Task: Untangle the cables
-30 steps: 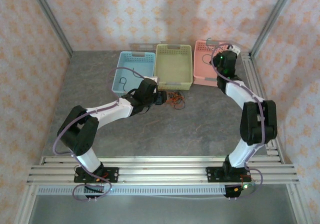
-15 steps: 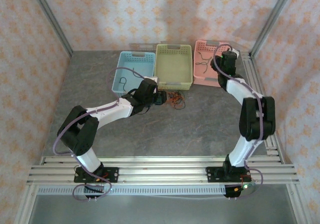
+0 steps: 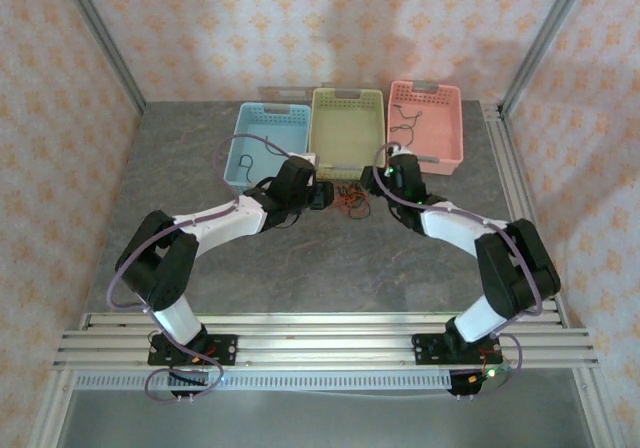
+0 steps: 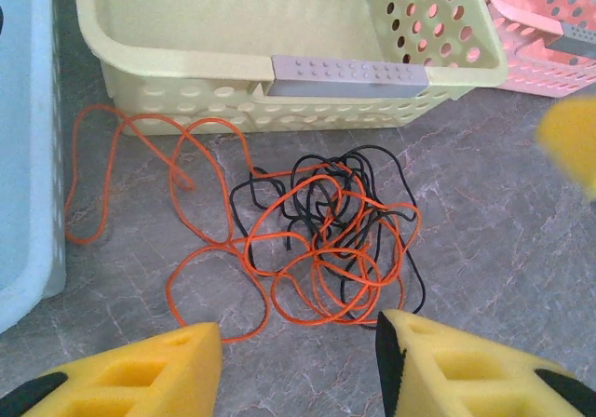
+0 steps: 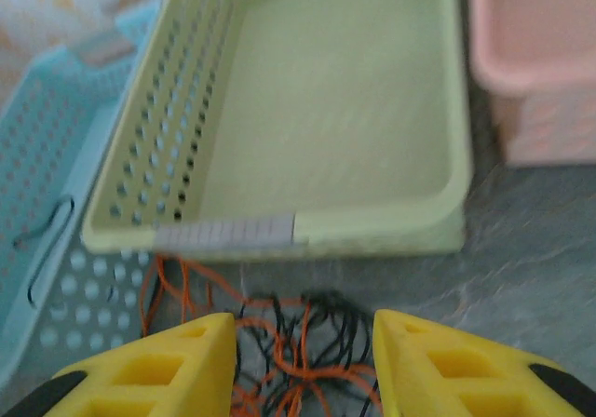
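The cables (image 3: 348, 198) are a loose tangle of orange and black wires on the grey table, just in front of the yellow-green basket (image 3: 347, 94). In the left wrist view the tangle (image 4: 326, 240) lies just beyond my left gripper (image 4: 298, 343), which is open with only bare table between its yellow fingers. My right gripper (image 5: 303, 343) is open too and hovers over the same tangle (image 5: 298, 333), nothing between its pads. From above, the left gripper (image 3: 322, 196) is at the tangle's left and the right gripper (image 3: 380, 182) at its right.
Three baskets stand in a row at the back. The blue basket (image 3: 270, 110) holds a black wire (image 3: 245, 160), the yellow-green basket's floor is bare, and the pink basket (image 3: 425, 88) holds a dark wire (image 3: 405, 120). An orange loop (image 4: 93, 175) trails toward the blue basket's wall (image 4: 28, 156).
My right arm has swung from over the pink basket down and left to the tangle, and its jaws have opened. A dark wire now lies in the pink basket. The left arm has not moved.
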Motion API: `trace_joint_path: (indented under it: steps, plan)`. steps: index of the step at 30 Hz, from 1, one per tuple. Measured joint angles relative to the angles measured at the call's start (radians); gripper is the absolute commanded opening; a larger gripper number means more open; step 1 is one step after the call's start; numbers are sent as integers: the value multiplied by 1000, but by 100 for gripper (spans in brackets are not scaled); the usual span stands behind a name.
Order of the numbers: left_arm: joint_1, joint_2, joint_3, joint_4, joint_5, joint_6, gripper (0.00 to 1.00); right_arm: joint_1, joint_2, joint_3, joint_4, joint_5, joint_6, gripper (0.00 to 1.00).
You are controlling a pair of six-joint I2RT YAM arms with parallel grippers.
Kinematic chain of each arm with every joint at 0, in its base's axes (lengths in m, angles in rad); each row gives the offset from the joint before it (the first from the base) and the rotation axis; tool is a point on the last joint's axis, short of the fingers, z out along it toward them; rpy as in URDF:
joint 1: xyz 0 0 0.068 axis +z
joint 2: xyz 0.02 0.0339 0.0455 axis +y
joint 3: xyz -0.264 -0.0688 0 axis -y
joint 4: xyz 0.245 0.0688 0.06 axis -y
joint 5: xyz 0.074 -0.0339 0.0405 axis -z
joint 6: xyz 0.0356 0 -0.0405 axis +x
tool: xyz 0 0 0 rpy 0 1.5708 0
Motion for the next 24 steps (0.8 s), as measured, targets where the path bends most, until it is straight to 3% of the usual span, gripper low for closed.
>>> trace_joint_path:
  steps: [6, 24]
  plan:
    - [0, 0, 0, 0, 0, 0, 48, 18, 90, -26, 42, -37, -30, 42]
    - [0, 6, 3, -3, 0, 0, 48, 18, 164, -1, 45, -35, -47, 35]
